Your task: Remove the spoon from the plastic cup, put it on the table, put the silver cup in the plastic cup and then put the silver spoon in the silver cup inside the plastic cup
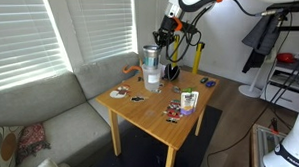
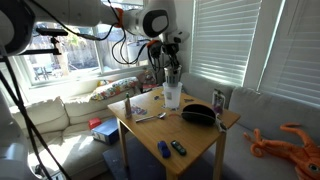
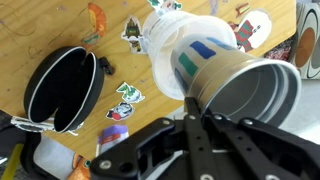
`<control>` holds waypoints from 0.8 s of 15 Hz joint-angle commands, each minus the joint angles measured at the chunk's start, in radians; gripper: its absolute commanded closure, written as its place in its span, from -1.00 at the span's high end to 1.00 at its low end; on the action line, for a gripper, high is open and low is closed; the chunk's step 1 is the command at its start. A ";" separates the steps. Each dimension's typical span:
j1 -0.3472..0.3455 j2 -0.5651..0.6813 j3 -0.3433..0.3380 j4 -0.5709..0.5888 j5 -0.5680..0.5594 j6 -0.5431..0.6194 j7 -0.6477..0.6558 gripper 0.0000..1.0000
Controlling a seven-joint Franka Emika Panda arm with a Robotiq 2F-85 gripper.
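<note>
The plastic cup (image 3: pixel 180 45) stands upright on the light-wood table (image 1: pixel 151 113) and shows in both exterior views (image 1: pixel 152 71) (image 2: pixel 172 97). The silver cup (image 3: pixel 250 95) sits partly inside it, its upper part sticking out above the tumbler's rim (image 1: pixel 151 50). My gripper (image 3: pixel 190 105) is right above, its fingers pinched together on the silver cup's rim on one side (image 1: pixel 164 43) (image 2: pixel 170 65). The silver cup's inside looks empty. A thin silvery thing on the table (image 2: pixel 140 117) may be the spoon; I cannot tell for sure.
A black round bowl (image 3: pixel 62 90) (image 1: pixel 175 72) (image 2: pixel 198 114) lies close beside the cups. Stickers (image 3: pixel 125 95) and small items are scattered on the tabletop, with a small pouch (image 1: pixel 188 100) near one edge. A grey sofa (image 1: pixel 50 107) adjoins the table.
</note>
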 commanded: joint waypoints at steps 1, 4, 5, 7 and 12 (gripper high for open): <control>-0.007 0.020 -0.006 -0.027 0.004 0.007 -0.043 -0.98; -0.008 0.047 -0.010 -0.040 0.012 0.006 -0.057 -0.98; -0.008 0.056 -0.010 -0.044 0.018 0.006 -0.060 -0.98; -0.007 0.068 -0.010 -0.047 0.017 0.002 -0.062 -0.89; -0.008 0.075 -0.010 -0.039 0.029 0.005 -0.078 -0.22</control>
